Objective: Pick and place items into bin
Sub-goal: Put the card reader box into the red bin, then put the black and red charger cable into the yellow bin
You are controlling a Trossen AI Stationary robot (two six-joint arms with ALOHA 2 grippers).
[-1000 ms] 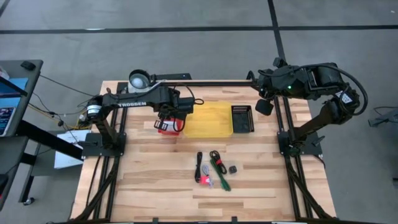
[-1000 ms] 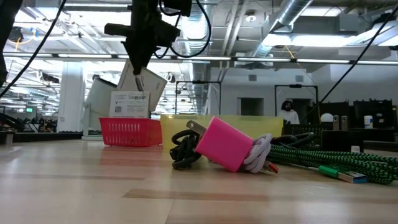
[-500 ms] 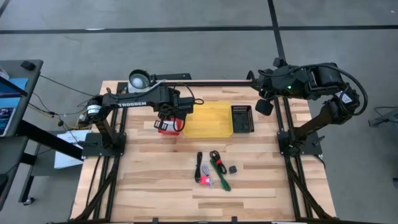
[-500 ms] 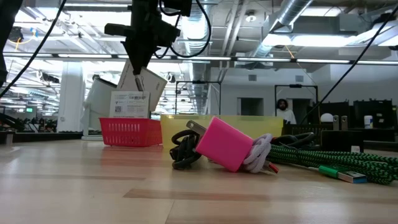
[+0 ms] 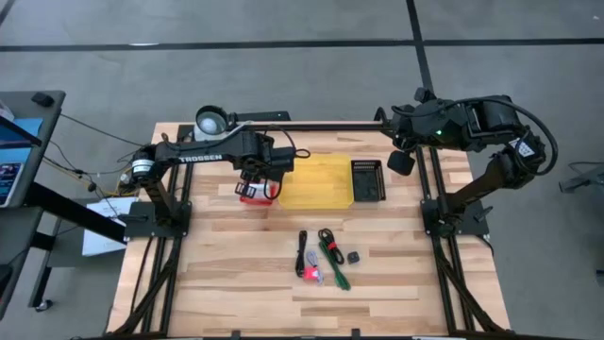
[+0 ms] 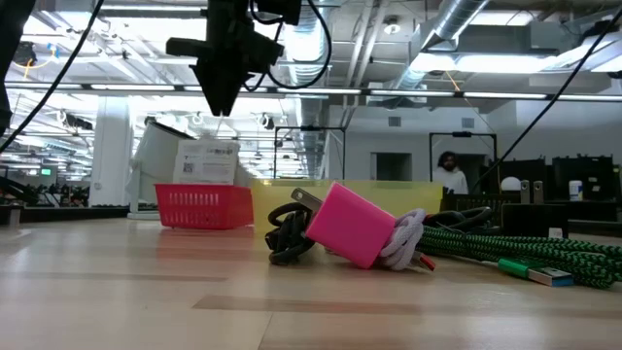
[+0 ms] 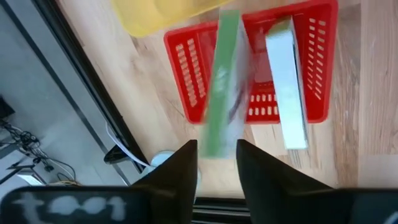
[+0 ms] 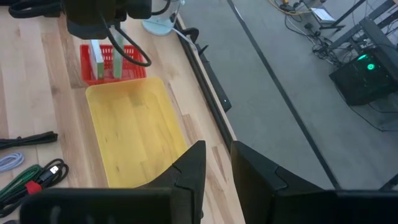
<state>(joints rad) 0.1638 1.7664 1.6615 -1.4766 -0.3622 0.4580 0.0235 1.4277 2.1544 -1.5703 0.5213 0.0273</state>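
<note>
A: Surface (image 5: 236,274) first. Where are the arms?

B: The left arm reaches across the back and its left gripper (image 5: 257,179) hangs over the red basket (image 5: 247,196) at 11 o'clock. The right arm is folded at the 1 o'clock corner. Its right gripper (image 5: 401,162) is parked off the work, open or closed I can't tell.

A: Left gripper state?

B: Spread and empty. Its wrist view shows a gap between the fingers and a blurred green card (image 7: 221,87) below them over the basket, probably just let go. It hangs straight above so the drop lands inside.

A: Anything else in the basket?

B: A white box (image 7: 287,81), standing on edge against the wall.

A: Other bins?

B: A yellow bin (image 5: 316,181) at 12 o'clock, looks empty, touching the basket's side. A black tray (image 5: 368,179) sits just beside it toward 1.

A: Items left over?

B: They're clustered at 5 o'clock, well apart from the bins. A green cable (image 5: 334,260) and a black cable (image 5: 301,251) lie side by side, with a pink charger (image 6: 352,226) at their near end, tangled in cord. A black cube (image 5: 353,256) sits just beside the green cable.

A: Risk?

B: The cords may drag together when one gets lifted.
</note>
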